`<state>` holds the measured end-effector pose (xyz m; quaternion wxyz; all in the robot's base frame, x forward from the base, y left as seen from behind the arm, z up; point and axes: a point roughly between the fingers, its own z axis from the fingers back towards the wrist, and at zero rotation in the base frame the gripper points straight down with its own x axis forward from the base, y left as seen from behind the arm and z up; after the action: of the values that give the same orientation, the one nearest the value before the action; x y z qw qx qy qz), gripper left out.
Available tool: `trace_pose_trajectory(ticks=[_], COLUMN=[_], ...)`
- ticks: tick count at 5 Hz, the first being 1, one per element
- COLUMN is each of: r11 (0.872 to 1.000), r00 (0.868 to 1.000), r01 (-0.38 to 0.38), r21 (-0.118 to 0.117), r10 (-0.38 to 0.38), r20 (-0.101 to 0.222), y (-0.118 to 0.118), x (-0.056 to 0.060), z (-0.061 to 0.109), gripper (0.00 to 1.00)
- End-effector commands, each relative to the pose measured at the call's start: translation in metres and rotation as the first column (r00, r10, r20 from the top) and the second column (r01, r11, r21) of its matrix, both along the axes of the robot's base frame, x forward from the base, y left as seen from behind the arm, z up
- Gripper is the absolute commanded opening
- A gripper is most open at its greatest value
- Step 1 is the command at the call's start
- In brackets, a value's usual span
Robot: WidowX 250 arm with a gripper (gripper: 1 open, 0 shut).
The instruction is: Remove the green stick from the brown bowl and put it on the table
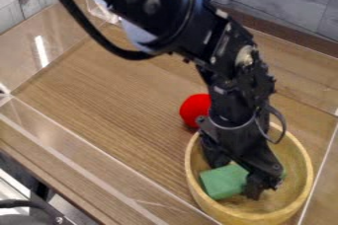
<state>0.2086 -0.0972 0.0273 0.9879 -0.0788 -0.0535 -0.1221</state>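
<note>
Black claw point(247, 175): fingers apart, over green stick point(224, 181), partly hiding it. Stick inside brown bowl point(211, 207), lying toward its left side in view. Red round fruit point(196, 108) just beside bowl, on wood-grain table point(113, 101).

Single camera — above, facing down

The robot's thick black arm, trailing a dark cable, reaches in from the upper left of the view and bends downward near the middle. Below the bend, its bulky black wrist point(235, 76) hangs steeply, leaning slightly to the right toward its lower end. The black jointed metal tool point(251, 167) points down with its fingers spread open, their tips low in the view.
</note>
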Motion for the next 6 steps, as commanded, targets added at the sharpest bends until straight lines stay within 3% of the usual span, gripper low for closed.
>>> trace_pose_trajectory(ticks=[1,2,4,6], r11=[0.998,0.989,0.995,0.999], r00=[0.998,0.989,0.995,0.999], r01=[0.065,0.147,0.103,0.035], r21=[-0.003,0.001,0.016,0.037], r10=[-0.065,-0.147,-0.103,-0.034], r20=[0.020,0.016,0.000,-0.017], y=[-0.006,-0.014,-0.015,-0.030], x=[0.007,0.006,0.010,0.023], z=[0.008,0.015,0.011,0.031], gripper=[0.00,0.00,0.00,0.00])
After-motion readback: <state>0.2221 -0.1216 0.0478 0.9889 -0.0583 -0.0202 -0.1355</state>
